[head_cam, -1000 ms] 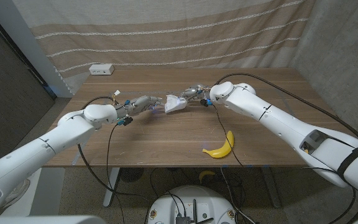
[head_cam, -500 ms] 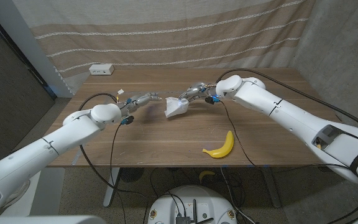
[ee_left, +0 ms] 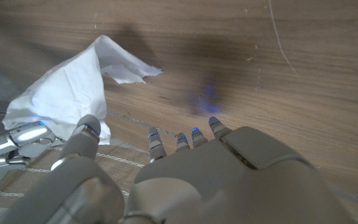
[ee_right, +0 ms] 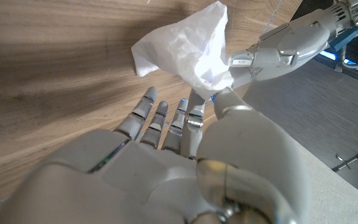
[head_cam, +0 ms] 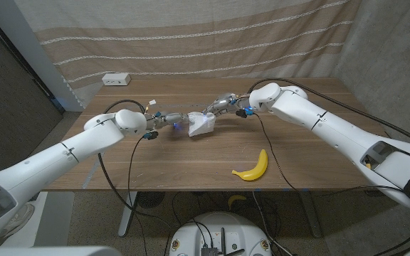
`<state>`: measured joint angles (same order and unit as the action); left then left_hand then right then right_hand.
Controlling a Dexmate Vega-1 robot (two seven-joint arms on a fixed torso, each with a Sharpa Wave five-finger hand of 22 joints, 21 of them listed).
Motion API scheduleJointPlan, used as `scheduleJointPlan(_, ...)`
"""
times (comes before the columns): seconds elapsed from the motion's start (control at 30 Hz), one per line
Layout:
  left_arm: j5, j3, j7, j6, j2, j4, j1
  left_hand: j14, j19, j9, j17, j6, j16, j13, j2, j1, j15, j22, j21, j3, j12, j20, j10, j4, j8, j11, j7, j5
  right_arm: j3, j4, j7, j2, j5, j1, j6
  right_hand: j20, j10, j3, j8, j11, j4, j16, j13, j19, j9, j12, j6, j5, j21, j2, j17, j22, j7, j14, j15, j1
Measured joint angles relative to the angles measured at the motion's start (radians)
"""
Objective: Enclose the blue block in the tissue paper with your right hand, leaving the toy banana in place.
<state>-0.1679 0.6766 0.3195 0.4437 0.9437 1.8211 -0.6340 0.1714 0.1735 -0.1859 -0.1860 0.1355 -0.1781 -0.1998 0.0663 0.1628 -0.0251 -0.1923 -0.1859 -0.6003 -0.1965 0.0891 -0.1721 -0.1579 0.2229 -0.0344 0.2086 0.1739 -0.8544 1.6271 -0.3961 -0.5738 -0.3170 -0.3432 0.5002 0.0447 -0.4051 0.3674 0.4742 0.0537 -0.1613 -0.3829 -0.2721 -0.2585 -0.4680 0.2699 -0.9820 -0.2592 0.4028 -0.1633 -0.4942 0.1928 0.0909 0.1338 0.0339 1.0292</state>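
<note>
The white tissue paper (head_cam: 201,124) hangs crumpled from my right hand above the middle of the wooden table (head_cam: 312,92). The blue block is hidden from me; I cannot tell whether it lies inside the tissue. My right hand (head_cam: 223,104) reaches the tissue's far right corner, and in the right wrist view its thumb and a finger (ee_right: 194,112) seem to pinch the tissue paper (ee_right: 185,43). My left hand (head_cam: 168,119) comes in from the other side with fingers stretched out, their tips at the tissue paper (ee_left: 67,93), holding nothing. The toy banana (head_cam: 253,167) lies apart, near the front edge.
A white power box (head_cam: 116,80) sits at the table's back left corner. Black cables (head_cam: 262,142) trail across the table from both wrists, one passing close to the banana. A striped curtain hangs behind the table.
My left hand, which was already near the tissue, has come down a little. The right hand has stayed at the tissue's corner. The banana has not moved.
</note>
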Motion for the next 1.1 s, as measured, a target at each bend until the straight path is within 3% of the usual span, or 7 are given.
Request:
scheduleJointPlan(0.4,0.029,0.057,0.134,-0.012,-0.014,-0.021,0.065,0.002,0.011,0.004,0.005,0.179,0.0,0.008,-0.007,-0.046,-0.002,0.007,0.004,0.007,-0.008,-0.008,0.0,0.007,0.04,-0.01,-0.006,0.0,0.01,-0.02,0.018,0.013,-0.001,-0.007,-0.008,0.007,0.0,0.0,-0.005,0.0,0.0,0.0,0.0,0.007,0.0,0.0,0.0,0.0,0.0,0.0,0.0,0.0,0.0,0.0,0.0,0.0)
scheduleJointPlan(0.63,0.047,0.079,0.182,0.019,-0.017,-0.009,0.089,0.002,0.01,0.005,0.005,0.215,0.0,0.009,0.003,-0.056,-0.002,0.01,0.008,0.014,-0.012,-0.007,0.0,0.006,0.04,-0.021,-0.016,0.0,-0.008,-0.049,0.048,0.034,0.028,-0.007,-0.003,0.007,-0.008,0.0,-0.009,0.0,0.0,-0.007,-0.005,0.007,0.0,0.0,0.0,0.0,0.0,0.0,0.0,0.0,0.0,0.004,0.004,0.0)
scheduleJointPlan(0.73,0.05,0.082,0.197,0.033,-0.018,-0.006,0.093,0.002,0.01,0.005,0.005,0.234,-0.004,0.009,0.01,-0.071,-0.002,0.01,0.008,0.023,-0.016,-0.007,0.0,0.006,0.04,-0.021,-0.045,0.0,-0.015,-0.058,0.052,0.041,0.032,-0.007,-0.003,0.007,-0.008,0.0,-0.01,0.0,0.0,-0.007,-0.005,0.007,0.0,0.0,0.0,0.0,0.0,0.0,0.0,0.0,0.0,0.004,0.004,0.0)
scheduleJointPlan(0.93,0.047,0.083,0.204,0.054,-0.02,0.006,0.098,0.001,0.01,0.004,0.005,0.256,-0.012,0.014,0.006,-0.098,-0.013,0.01,0.008,0.032,-0.023,-0.007,0.0,0.015,0.035,-0.013,-0.151,0.0,-0.033,-0.085,0.091,0.058,0.077,-0.008,-0.015,0.0,-0.012,0.0,-0.01,0.004,0.0,-0.007,-0.005,0.0,-0.002,0.0,0.0,0.0,0.0,0.0,0.0,0.0,0.0,0.004,0.004,0.0)
scheduleJointPlan(1.1,0.035,0.077,0.2,0.064,-0.02,0.011,0.095,0.0,0.01,0.004,0.005,0.271,-0.012,0.014,0.005,-0.108,-0.014,0.01,0.008,0.04,-0.03,-0.007,0.001,0.015,0.032,-0.002,-0.2,0.0,-0.044,-0.103,0.107,0.069,0.099,-0.012,-0.025,0.0,-0.015,0.0,-0.01,0.007,0.0,-0.008,-0.005,0.0,-0.003,0.0,0.0,0.0,0.004,0.0,0.0,0.0,0.0,0.004,0.004,0.0)
